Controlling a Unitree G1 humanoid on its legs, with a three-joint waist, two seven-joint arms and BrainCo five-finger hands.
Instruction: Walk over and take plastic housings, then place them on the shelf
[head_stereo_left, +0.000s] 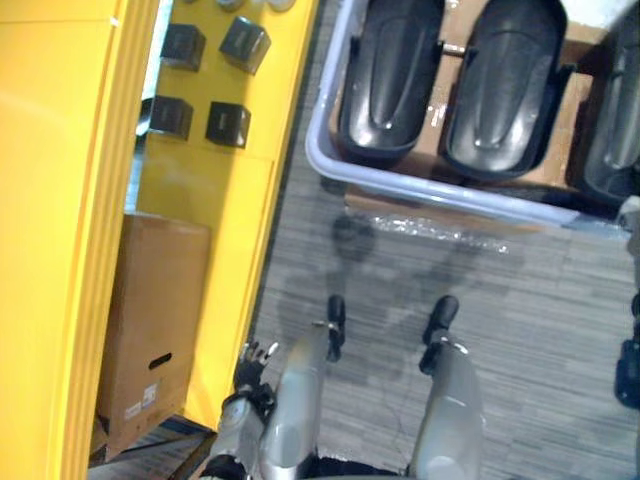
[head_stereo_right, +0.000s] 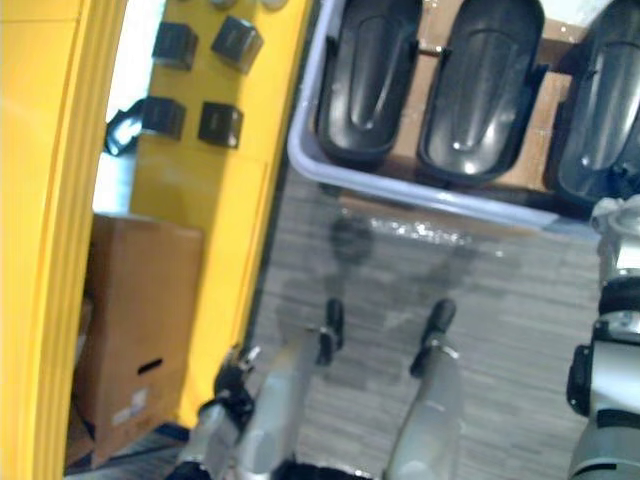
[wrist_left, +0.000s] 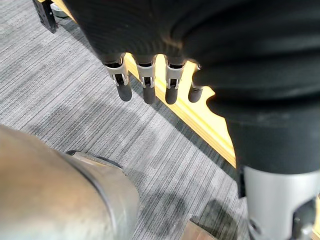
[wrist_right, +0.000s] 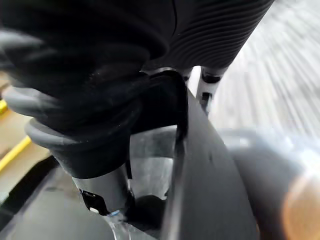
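grey carpet (head_stereo_left: 400, 300) runs between the yellow shelf (head_stereo_left: 60, 200) and a pale bin (head_stereo_left: 330, 165) in the left eye view. the plastic housings (head_stereo_left: 392, 70) lie side by side in that bin, none on the shelf, and my left hand (head_stereo_left: 255, 362) hangs low beside the shelf. right eye view: my right hand (head_stereo_right: 618, 215) is at the bin's edge, by the rightmost housing (head_stereo_right: 600, 110). left wrist view: fingers (wrist_left: 146, 85) straight, side by side, holding nothing above carpet. right wrist view: the hand sits against a housing's rim (wrist_right: 205, 170), but i cannot tell if it has a grip. lifting on a doubtful hold, i'd risk the housing slipping, or snagging its neighbour.
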